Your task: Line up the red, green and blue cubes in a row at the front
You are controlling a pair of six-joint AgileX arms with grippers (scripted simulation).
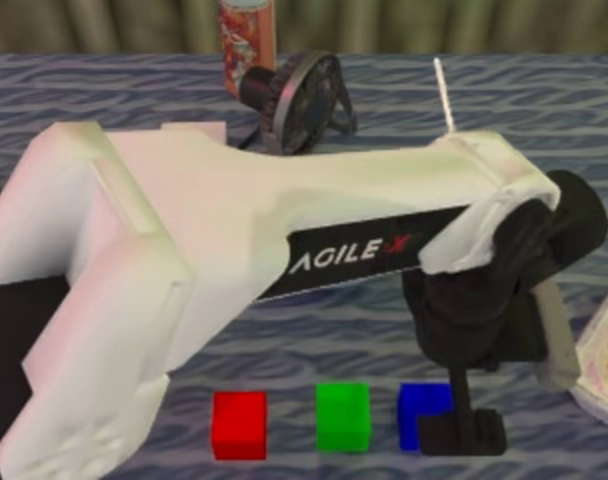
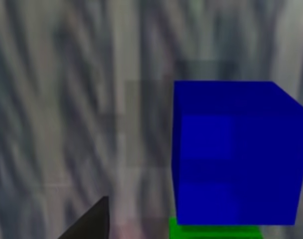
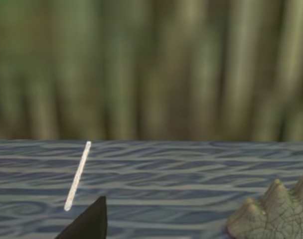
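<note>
Three small cubes stand in a row along the front of the table: the red cube (image 1: 239, 425) at the left, the green cube (image 1: 343, 416) in the middle, the blue cube (image 1: 421, 404) at the right. My left arm reaches across the table, and its left gripper (image 1: 462, 428) hangs at the blue cube's right side, partly covering it. In the left wrist view the blue cube (image 2: 236, 154) fills much of the right half with the green cube (image 2: 216, 232) just below it. One dark finger (image 2: 89, 223) stands apart from the blue cube, so the gripper is open. The right arm is out of the top view; its finger (image 3: 89, 221) hovers over bare table, open.
At the back stand a printed can (image 1: 247, 35), a small dark fan (image 1: 299, 95) and a thin white stick (image 1: 444, 95). A pale dish (image 1: 606, 355) lies at the right edge. A green spiky object (image 3: 276, 214) shows in the right wrist view.
</note>
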